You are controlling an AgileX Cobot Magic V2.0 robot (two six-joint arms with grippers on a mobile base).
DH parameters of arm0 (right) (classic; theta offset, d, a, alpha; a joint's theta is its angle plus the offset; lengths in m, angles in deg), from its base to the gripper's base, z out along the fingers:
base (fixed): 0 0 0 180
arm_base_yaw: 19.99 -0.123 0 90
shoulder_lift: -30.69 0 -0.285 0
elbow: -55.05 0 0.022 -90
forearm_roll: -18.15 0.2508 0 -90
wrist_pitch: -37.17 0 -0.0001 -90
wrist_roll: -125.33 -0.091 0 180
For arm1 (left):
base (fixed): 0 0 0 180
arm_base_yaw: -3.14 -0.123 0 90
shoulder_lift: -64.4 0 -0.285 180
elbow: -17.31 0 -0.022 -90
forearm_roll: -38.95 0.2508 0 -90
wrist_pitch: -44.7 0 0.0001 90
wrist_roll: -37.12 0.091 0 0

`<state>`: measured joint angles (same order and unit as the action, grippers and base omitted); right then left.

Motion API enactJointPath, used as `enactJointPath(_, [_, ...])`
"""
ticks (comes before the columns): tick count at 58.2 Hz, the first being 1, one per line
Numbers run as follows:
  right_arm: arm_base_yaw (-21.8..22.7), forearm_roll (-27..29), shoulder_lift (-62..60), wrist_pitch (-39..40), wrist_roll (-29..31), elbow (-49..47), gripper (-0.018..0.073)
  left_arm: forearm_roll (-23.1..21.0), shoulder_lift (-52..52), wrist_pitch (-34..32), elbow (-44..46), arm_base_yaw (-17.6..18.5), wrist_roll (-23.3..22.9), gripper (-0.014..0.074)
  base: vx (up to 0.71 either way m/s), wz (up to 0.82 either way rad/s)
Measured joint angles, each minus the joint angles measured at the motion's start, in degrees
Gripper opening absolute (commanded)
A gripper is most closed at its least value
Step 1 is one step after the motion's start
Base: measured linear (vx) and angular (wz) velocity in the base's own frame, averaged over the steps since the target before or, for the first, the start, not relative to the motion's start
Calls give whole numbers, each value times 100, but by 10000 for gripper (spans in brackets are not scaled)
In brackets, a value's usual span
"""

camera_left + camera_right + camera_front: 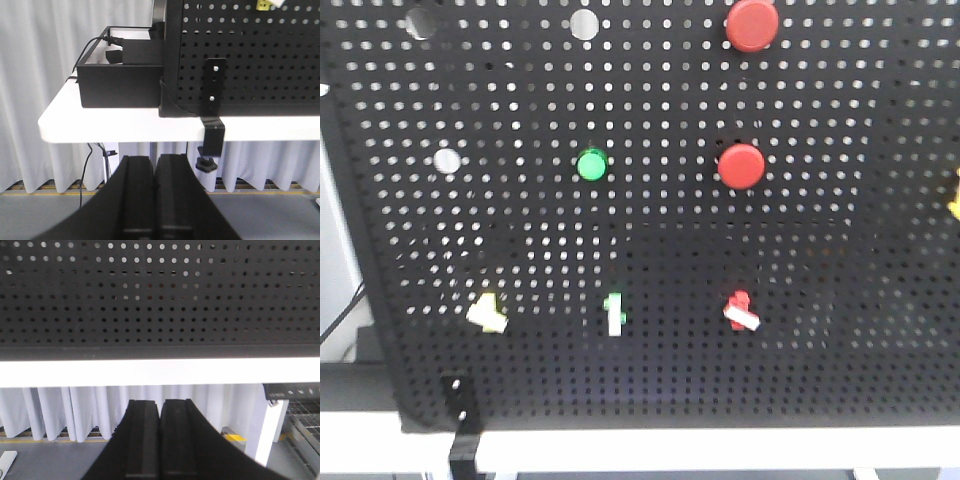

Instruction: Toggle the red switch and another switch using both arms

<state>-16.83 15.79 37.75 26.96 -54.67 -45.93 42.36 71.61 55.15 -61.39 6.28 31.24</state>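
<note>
left black angular tool (155,167): jaws pressed together, empty, below white surface (125,125) | small yellow-based white-levered toggle (487,313): at its 1 o'clock | right black angular tool (160,407): likewise closed, empty | small red-based white-levered toggle (741,310): 5 o'clock on black perforated board (840,250), likely toward its 12

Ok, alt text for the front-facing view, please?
A black pegboard fills the frame. Low on it sit three small toggles: yellow switch left, green switch middle, red switch right. Above are one green button and two red buttons.
</note>
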Motion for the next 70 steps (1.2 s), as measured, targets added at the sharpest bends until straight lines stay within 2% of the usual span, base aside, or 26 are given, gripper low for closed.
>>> enactJointPath(70, [0,-25,0,29,0,0,-6,0,0,-26,0,0,0,2,4,0])
